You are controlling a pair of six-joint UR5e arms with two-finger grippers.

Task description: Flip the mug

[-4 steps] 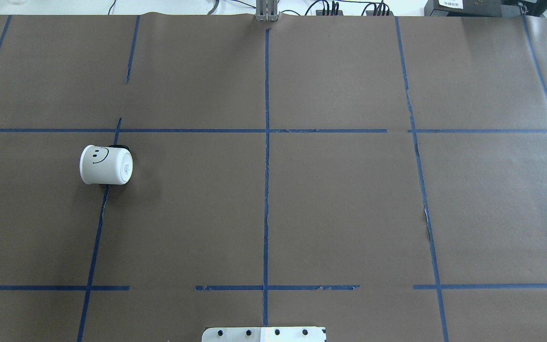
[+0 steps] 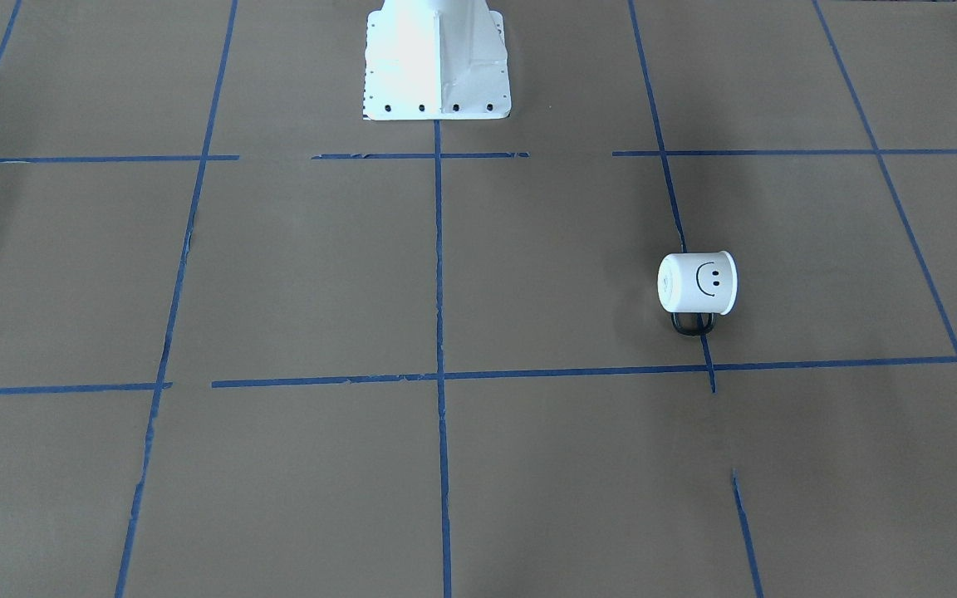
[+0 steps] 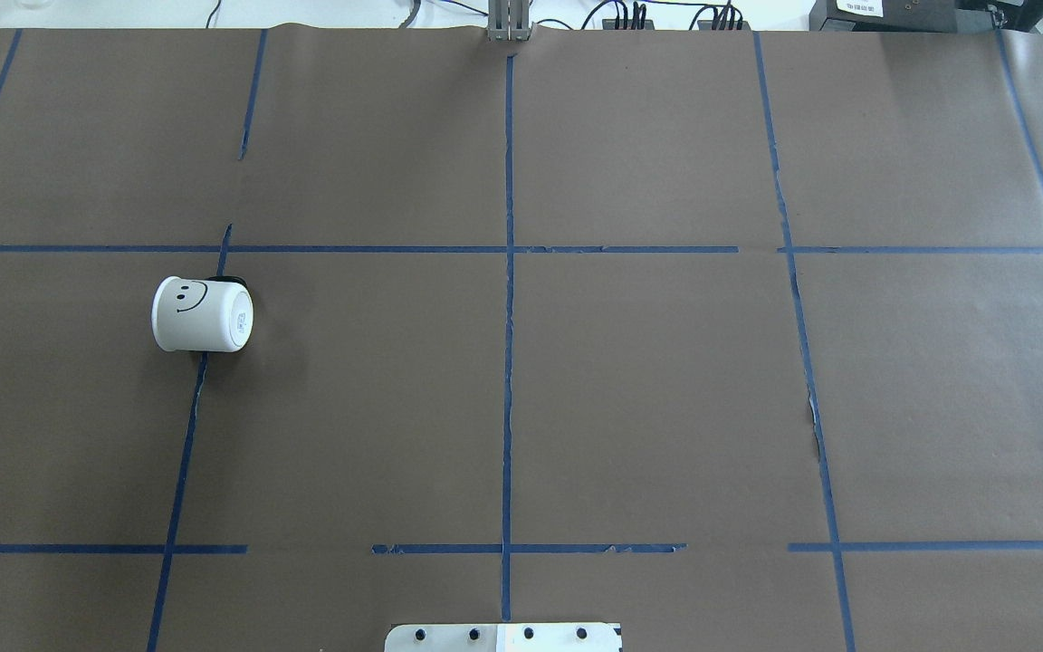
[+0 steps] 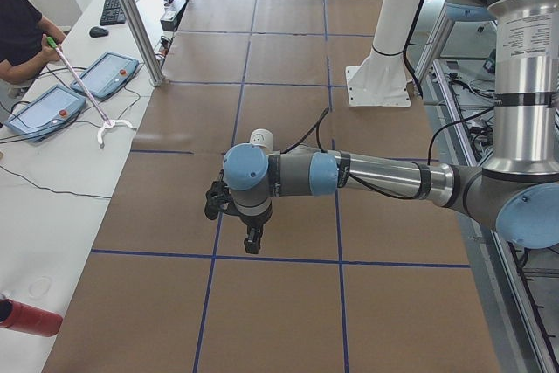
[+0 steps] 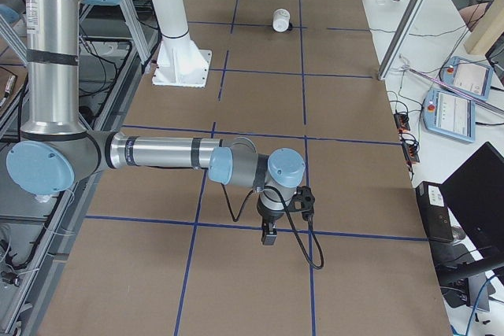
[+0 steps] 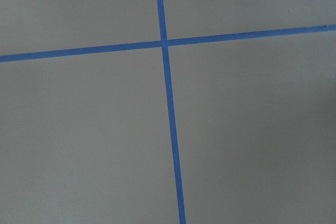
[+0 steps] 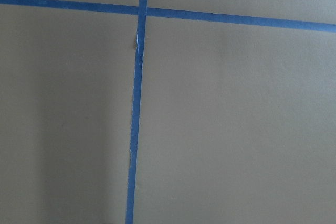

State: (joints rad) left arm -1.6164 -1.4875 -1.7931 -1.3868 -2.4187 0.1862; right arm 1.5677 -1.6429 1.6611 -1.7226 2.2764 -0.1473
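The white mug [image 3: 203, 315] with a black smiley face lies on its side on the brown paper, in the left half of the overhead view. Its flat bottom faces the table's middle and the smiley faces up. In the front-facing view the mug [image 2: 697, 283] has its black handle [image 2: 692, 324] low on the side away from the robot. It is small in the right side view [image 5: 281, 20]. My left gripper [image 4: 251, 240] hangs over the table farther from that camera than the mug. My right gripper [image 5: 268, 235] is far from the mug. I cannot tell whether either is open or shut.
Blue tape lines divide the paper into squares. The robot's white base plate [image 2: 437, 75] stands at the table's edge. Beside the table, a side bench holds tablets [image 4: 44, 111], a grabber stick [image 4: 87, 98] and an operator's arm [image 4: 22, 41].
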